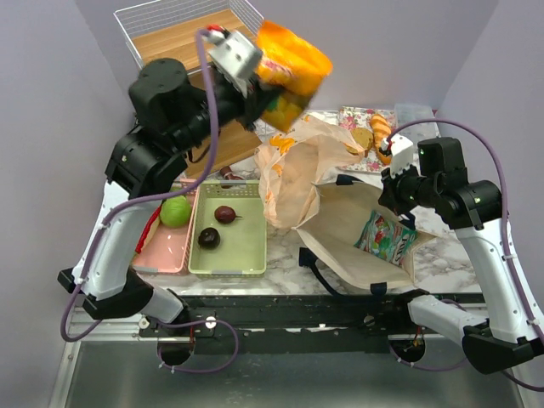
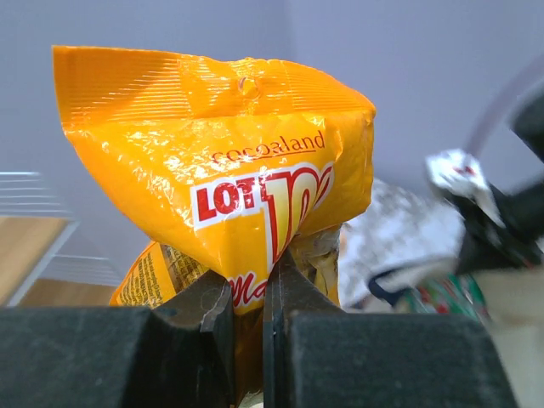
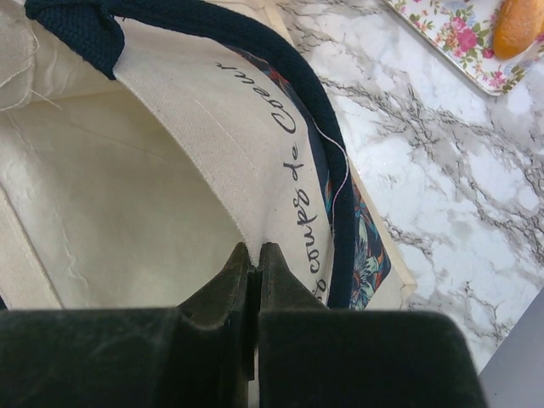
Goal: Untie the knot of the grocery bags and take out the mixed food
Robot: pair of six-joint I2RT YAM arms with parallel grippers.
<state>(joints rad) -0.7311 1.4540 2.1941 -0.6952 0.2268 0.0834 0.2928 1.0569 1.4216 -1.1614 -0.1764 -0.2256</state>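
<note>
My left gripper [image 1: 253, 83] is raised high over the back of the table, shut on the bottom of an orange snack packet [image 1: 291, 70]. In the left wrist view the packet [image 2: 246, 161] stands upright above the gripper [image 2: 253, 285]. A crumpled tan grocery bag [image 1: 293, 174] lies open on the table centre. My right gripper [image 1: 393, 192] is shut on the rim of the beige canvas tote [image 1: 344, 225]; the pinched fabric [image 3: 161, 187] shows at the right gripper [image 3: 255, 252]. A teal snack packet [image 1: 387, 236] lies in the tote.
A green basket [image 1: 252, 255] holds two maroon balls [image 1: 224, 213]. A pink tray [image 1: 170, 251] holds a green round vegetable [image 1: 175, 211] and a red chilli [image 1: 151, 228]. Bread rolls [image 1: 380, 130] lie on a floral tray [image 1: 355, 115]. A wire rack [image 1: 136, 21] stands at the back.
</note>
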